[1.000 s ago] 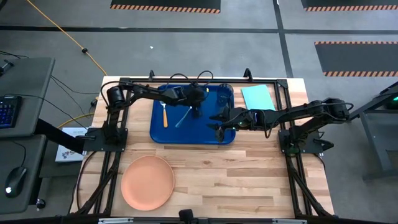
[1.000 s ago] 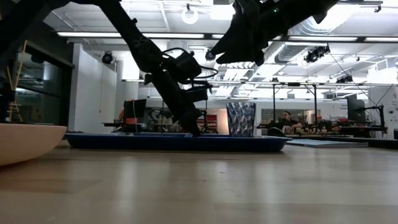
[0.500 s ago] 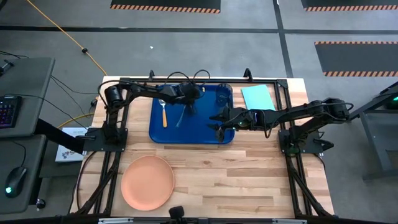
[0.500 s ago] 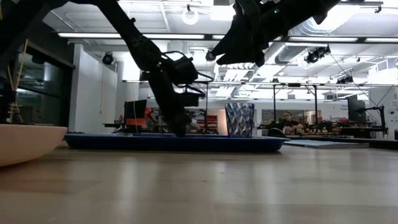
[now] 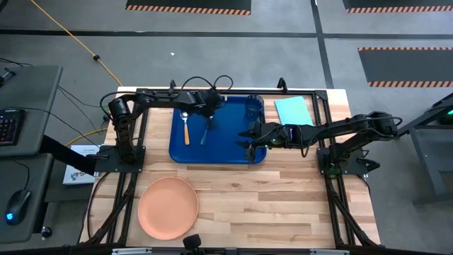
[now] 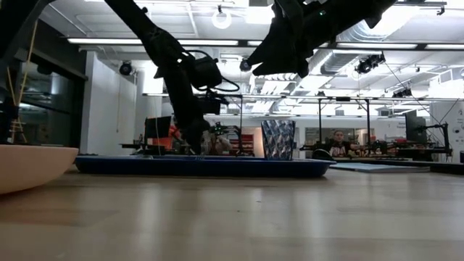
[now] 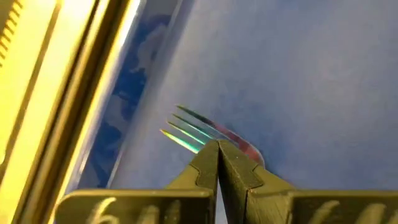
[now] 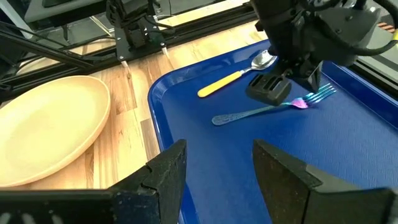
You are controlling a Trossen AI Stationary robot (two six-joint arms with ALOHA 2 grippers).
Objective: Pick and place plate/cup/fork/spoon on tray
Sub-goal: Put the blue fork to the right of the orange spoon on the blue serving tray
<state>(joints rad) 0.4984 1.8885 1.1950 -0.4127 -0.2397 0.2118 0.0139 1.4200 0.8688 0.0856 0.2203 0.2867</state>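
The dark-blue tray (image 5: 226,147) lies at the table's far middle. On it lie the teal fork (image 5: 206,132), the spoon (image 5: 186,129) with its yellow handle, and the blue cup (image 5: 253,110) standing in the far right corner. My left gripper (image 5: 210,117) is shut at the fork's tine end; it also shows in the right wrist view (image 8: 273,93). My right gripper (image 5: 245,138) hangs open and empty over the tray's right part. The peach plate (image 5: 168,207) rests on the table near the front left. My left gripper has its two fingers closed together (image 7: 217,152) on the fork's neck (image 7: 239,142), right behind the tines (image 7: 185,129); the fingertips hide the contact itself. The fingers slant down from the table's left and far side. The fork's handle (image 8: 239,116) lies on the tray floor.
A light-teal flat sheet (image 5: 292,110) lies on the table right of the tray. The spoon lies just left of the fork. Bare wood stretches between the tray and the table's near edge, right of the plate. People sit in the room far behind the table.
My left gripper has moved toward the table's left and far edges, staying shut. The fork's tine end has gone with it, so the fork has swung from a slant to lie nearly along the near-far line, closer to the spoon.
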